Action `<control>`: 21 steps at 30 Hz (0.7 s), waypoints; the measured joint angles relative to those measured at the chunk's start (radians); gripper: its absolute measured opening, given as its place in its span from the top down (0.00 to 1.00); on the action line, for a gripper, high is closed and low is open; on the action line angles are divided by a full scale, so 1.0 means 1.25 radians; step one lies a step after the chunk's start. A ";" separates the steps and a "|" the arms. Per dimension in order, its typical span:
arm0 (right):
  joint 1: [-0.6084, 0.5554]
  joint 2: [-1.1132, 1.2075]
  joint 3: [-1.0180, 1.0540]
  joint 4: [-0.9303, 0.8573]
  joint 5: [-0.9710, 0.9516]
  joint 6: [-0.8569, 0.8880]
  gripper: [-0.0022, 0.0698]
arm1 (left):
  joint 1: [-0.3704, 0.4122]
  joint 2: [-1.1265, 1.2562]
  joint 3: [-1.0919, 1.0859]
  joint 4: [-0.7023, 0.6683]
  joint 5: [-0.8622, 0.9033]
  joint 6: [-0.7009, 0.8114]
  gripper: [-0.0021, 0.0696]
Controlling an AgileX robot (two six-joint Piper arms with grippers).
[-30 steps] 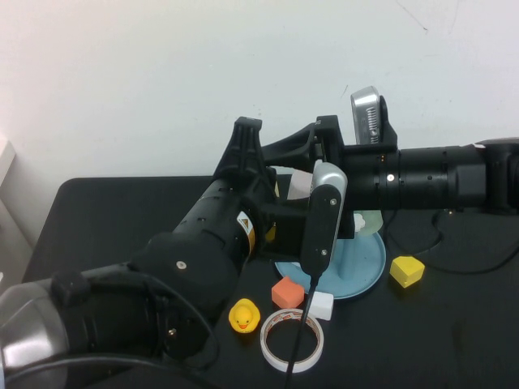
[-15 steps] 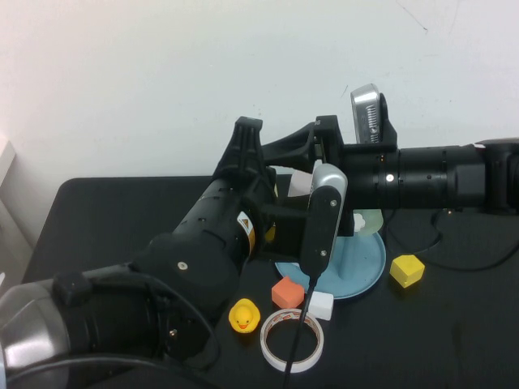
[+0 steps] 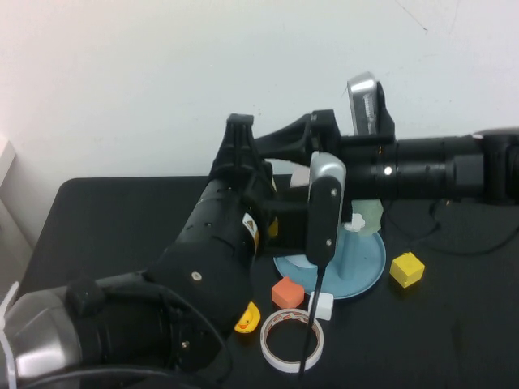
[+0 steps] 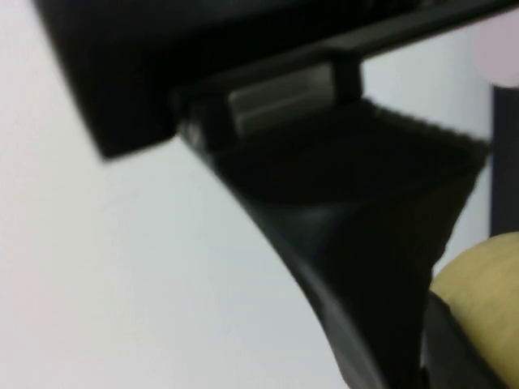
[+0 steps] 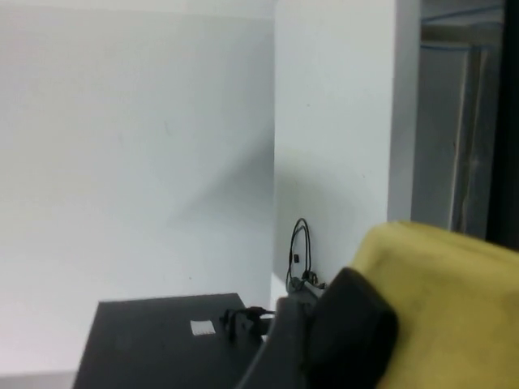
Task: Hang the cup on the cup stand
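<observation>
Where the two arms cross above the cup stand, the left gripper is clamped on the cup, its black finger pressed against the yellow wall. The right gripper reaches up beside it, its jaws open. A pale green cup shows partly behind the arms.

Left claw and right claw meet raised mid-table.
</observation>
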State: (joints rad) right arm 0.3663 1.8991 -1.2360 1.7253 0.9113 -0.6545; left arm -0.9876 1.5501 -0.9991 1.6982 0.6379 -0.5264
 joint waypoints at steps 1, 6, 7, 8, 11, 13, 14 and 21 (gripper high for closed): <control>-0.003 0.000 -0.010 -0.002 0.003 -0.012 0.05 | -0.003 0.000 -0.001 0.000 0.017 -0.017 0.91; -0.041 0.000 -0.043 -0.015 0.017 -0.045 0.05 | -0.039 -0.037 -0.001 -0.044 0.067 -0.094 0.91; -0.047 0.000 -0.047 -0.015 0.019 -0.046 0.05 | -0.047 -0.046 -0.001 -0.055 0.069 -0.108 0.91; -0.053 0.000 -0.048 -0.015 0.025 -0.052 0.05 | -0.058 -0.055 -0.001 -0.065 0.072 -0.115 0.91; -0.065 0.000 -0.049 -0.017 0.046 -0.066 0.05 | -0.083 -0.073 -0.001 -0.087 0.100 -0.132 0.91; -0.075 0.000 -0.049 -0.017 0.062 -0.079 0.05 | -0.100 -0.081 -0.001 -0.100 0.146 -0.150 0.91; -0.080 0.000 -0.049 -0.019 0.076 -0.093 0.05 | -0.105 -0.083 -0.001 -0.104 0.170 -0.163 0.91; -0.144 0.000 -0.050 -0.022 0.186 -0.246 0.05 | -0.111 -0.176 -0.001 -0.149 0.177 -0.451 0.91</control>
State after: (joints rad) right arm 0.1858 1.8991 -1.2988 1.6982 1.1440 -0.9626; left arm -1.1265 1.3305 -1.0010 1.5120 0.8595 -1.0902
